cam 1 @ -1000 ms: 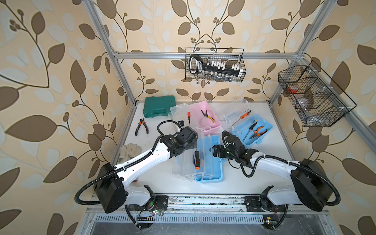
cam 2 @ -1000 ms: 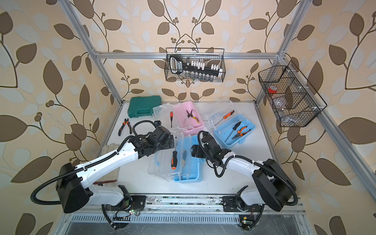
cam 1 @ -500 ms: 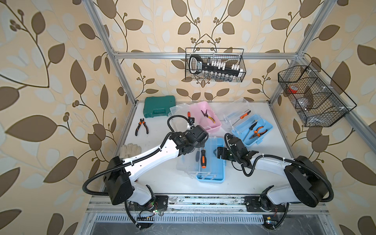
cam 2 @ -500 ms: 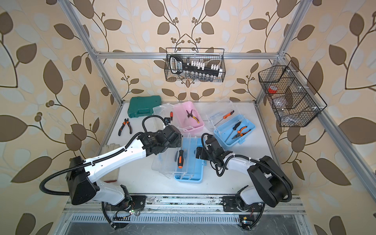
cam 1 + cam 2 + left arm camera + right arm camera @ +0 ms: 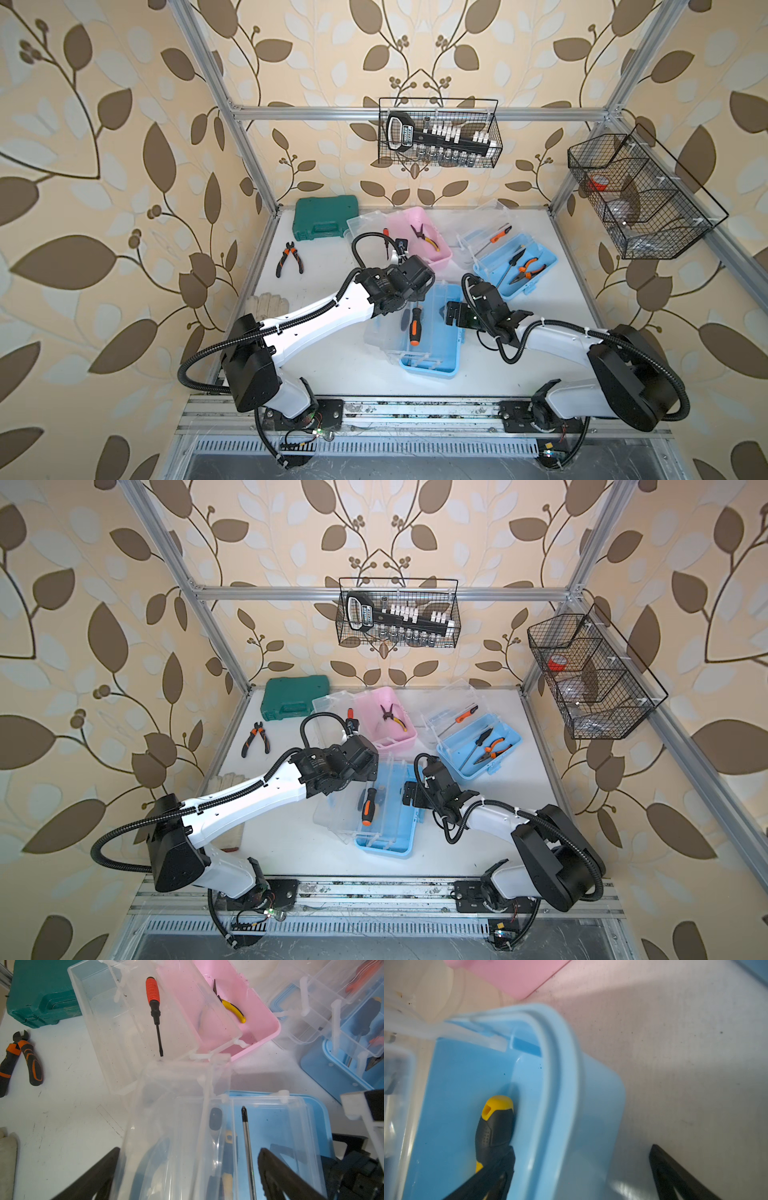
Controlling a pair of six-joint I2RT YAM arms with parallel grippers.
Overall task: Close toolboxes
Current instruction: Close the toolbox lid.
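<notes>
1. Step in hand looks like closing the near blue toolbox (image 5: 428, 370), front-middle of the desk (image 5: 332, 365). Its clear lid (image 5: 382, 336) is tilted partway up over the box, not down yet.
2. Left hand (image 5: 189, 1150): spread wide, one finger on either side of that lid. Can't tell if it's actually pressing on the plastic.
3. Right hand (image 5: 582, 1150): also spread wide. One finger is inside the box by a yellow-and-black screwdriver handle (image 5: 494, 1126), the other is outside. It straddles the right side wall with a gap and isn't pinching anything.
4. Next move, my guess: the left swings the lid the rest of the way and presses it shut. The right needs its inner finger out first, or the lid lands on it.
5. Pink toolbox (image 5: 432, 249) and far blue toolbox (image 5: 515, 293) sit at the back with lids flopped open, so two more to go.
6. Hard to see: the clear plastic overlaps everywhere, so lid edges blur together. I can't spot the latch. The left fingertips are hidden under the wrist in both top views, and the right wrist view is smeary.
</notes>
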